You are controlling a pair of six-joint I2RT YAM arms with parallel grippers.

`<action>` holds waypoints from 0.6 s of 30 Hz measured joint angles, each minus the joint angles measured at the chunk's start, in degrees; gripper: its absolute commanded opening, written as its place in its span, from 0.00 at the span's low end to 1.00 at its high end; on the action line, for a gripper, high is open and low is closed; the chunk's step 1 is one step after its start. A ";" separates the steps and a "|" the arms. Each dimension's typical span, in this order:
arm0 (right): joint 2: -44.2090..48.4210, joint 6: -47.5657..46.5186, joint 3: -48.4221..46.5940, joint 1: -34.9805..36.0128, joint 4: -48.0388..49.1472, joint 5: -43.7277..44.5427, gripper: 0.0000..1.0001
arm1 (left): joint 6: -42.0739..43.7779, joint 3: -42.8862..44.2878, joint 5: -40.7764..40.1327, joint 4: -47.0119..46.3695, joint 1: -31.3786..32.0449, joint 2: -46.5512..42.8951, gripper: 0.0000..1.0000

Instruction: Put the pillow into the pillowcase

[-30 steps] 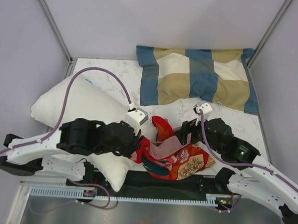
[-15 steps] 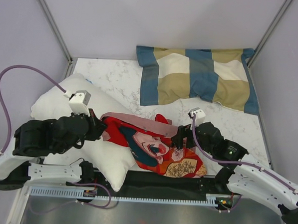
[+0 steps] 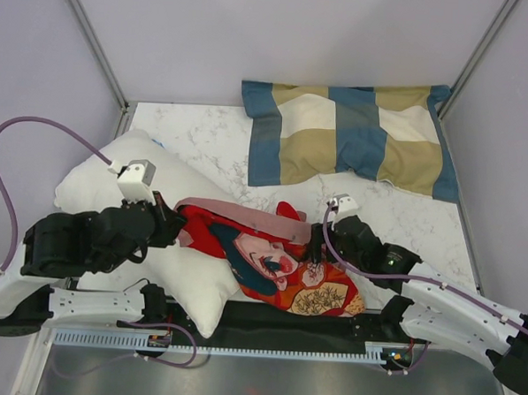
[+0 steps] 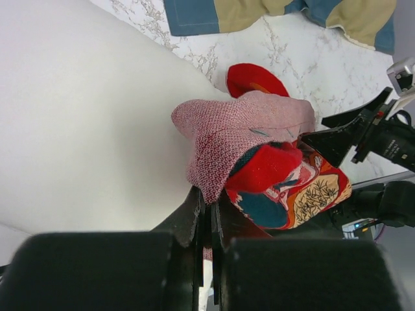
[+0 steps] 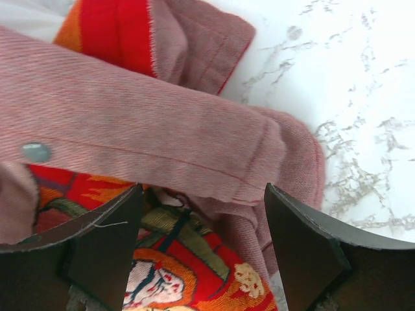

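The red cartoon-print pillowcase (image 3: 282,267) lies across the near middle of the marble table (image 3: 205,132). Its left end is held up above the plump white pillow (image 3: 105,180) at near left. The left gripper (image 3: 179,230) pinches the case's dull pink hem, fingers tight together. The right gripper (image 3: 313,250) straddles the opposite hem, fingers spread wide. The step looks like opening the case's mouth. Next, the right fingers need to close on that edge.

The left arm (image 3: 76,241) and the right arm (image 3: 453,305) have white lower links and bulky black joints near the wrist; a purple cable (image 3: 46,122) runs along each to a small grey-white camera box (image 3: 137,175); the fingers (image 5: 305,253) are matte black and wedge-shaped.
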State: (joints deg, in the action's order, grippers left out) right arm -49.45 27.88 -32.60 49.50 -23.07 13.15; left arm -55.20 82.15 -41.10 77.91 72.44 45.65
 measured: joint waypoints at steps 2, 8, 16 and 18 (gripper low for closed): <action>-0.35 0.46 0.09 0.00 -0.09 1.57 0.79 | -0.17 0.00 -0.07 0.00 0.00 -1.14 0.02; -0.37 1.53 0.09 0.00 0.04 6.16 0.72 | -0.39 -0.02 -0.42 0.00 0.00 -1.31 0.02; -5.86 1.77 -0.11 0.00 0.61 7.82 0.65 | -0.44 -0.02 -0.81 0.00 0.00 -0.74 0.02; -6.64 2.12 -0.11 0.00 1.42 8.55 0.61 | -0.44 -0.04 -0.79 0.00 0.00 -0.98 0.02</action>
State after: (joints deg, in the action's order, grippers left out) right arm -56.10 30.00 -32.71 49.50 -21.65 21.69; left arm -55.64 82.11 -41.89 77.91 72.44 44.66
